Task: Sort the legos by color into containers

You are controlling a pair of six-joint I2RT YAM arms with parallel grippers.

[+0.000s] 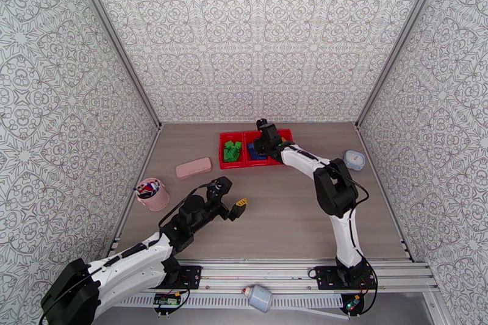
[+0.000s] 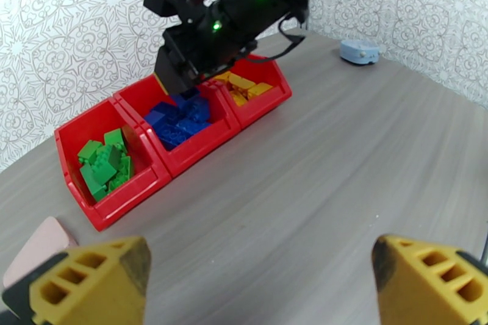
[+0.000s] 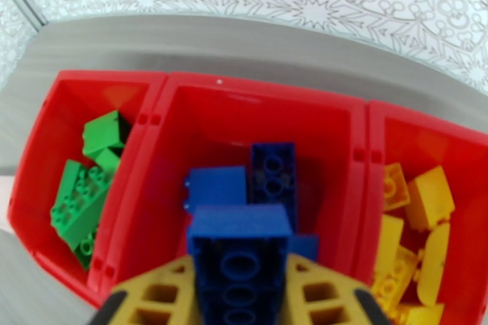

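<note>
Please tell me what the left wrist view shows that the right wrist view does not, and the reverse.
The left wrist view adds the open left gripper, a small pale blue lidded box and a corner of a pink case. The right wrist view adds a close look at a blue studded plastic brick clamped in the right gripper. Both give the three joined red plastic bins, holding green bricks, blue bricks and yellow bricks, each colour apart.

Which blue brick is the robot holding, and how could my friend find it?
Find the row of three red bins at the far side of the table, then the middle bin, the one with blue bricks. The held brick is the blue one above the pile, pinched between the right gripper's yellow fingers; the others lie loose in the bin.
</note>
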